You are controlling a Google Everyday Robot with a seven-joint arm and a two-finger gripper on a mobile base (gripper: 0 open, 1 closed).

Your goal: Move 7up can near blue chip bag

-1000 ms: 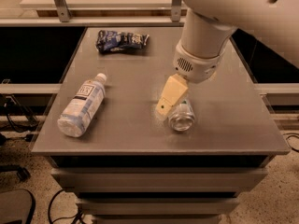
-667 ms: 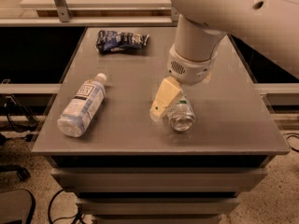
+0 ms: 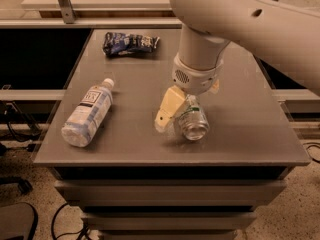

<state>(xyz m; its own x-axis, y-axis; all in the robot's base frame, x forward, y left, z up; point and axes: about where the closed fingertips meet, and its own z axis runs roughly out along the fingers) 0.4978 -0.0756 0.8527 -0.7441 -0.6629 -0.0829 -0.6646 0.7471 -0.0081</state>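
The 7up can (image 3: 193, 122) lies on its side on the grey table (image 3: 240, 134), right of the middle, its shiny round end facing the front. My gripper (image 3: 186, 110) is down over the can, open. One cream finger (image 3: 168, 108) stands just left of the can; the other finger is mostly hidden behind the wrist at the can's far right. The can rests on the table. The blue chip bag (image 3: 129, 43) lies at the table's back left, well apart from the can.
A clear plastic water bottle (image 3: 89, 113) with a white cap lies on its side at the table's left front. The table's front edge is close in front of the can. A shelf rail runs behind the table.
The arm and gripper have shifted left and lower over the can, and the visible finger now stands at the can's left side. The can has stayed in place.
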